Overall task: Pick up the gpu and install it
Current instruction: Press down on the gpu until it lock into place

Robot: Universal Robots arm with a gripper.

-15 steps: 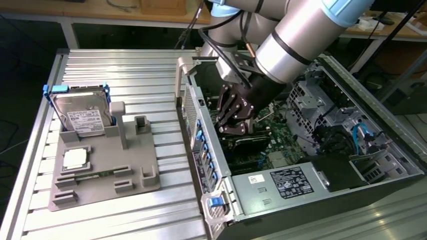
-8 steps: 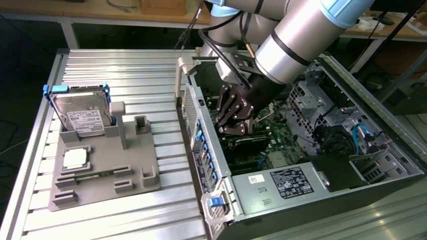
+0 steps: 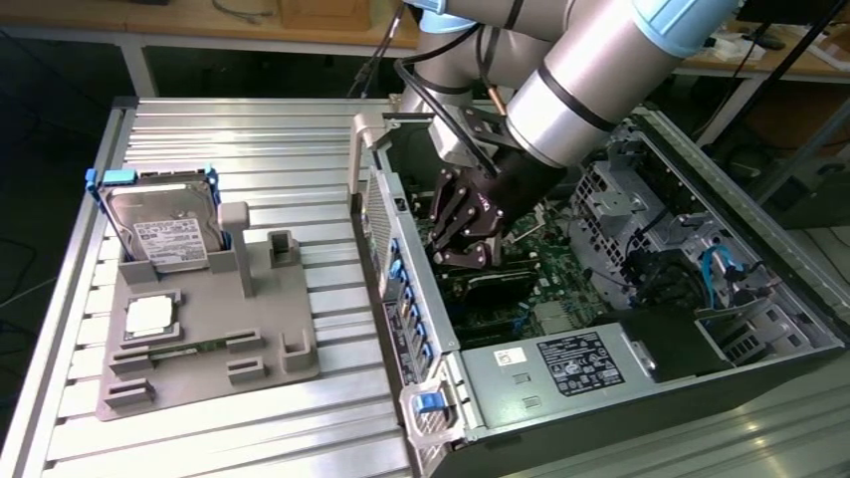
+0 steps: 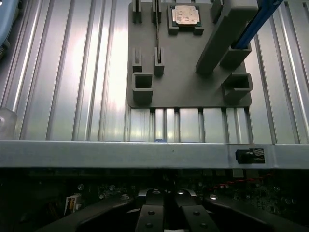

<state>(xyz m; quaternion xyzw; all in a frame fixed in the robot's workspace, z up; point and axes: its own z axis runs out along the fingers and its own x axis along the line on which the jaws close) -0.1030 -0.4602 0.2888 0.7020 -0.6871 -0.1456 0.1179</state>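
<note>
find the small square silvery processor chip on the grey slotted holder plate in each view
Exterior view: the small square silvery processor chip lies on the grey slotted holder plate at the exterior view's left, in front of the upright silver hard drive.
Wrist view: the chip sits in its recess on the plate's far part, beyond the computer case's silvery side rail.
Shared landmark: the holder plate.

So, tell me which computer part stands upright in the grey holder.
The hard drive, with its blue frame and white label; the CPU chip and memory stick lie low.
</note>
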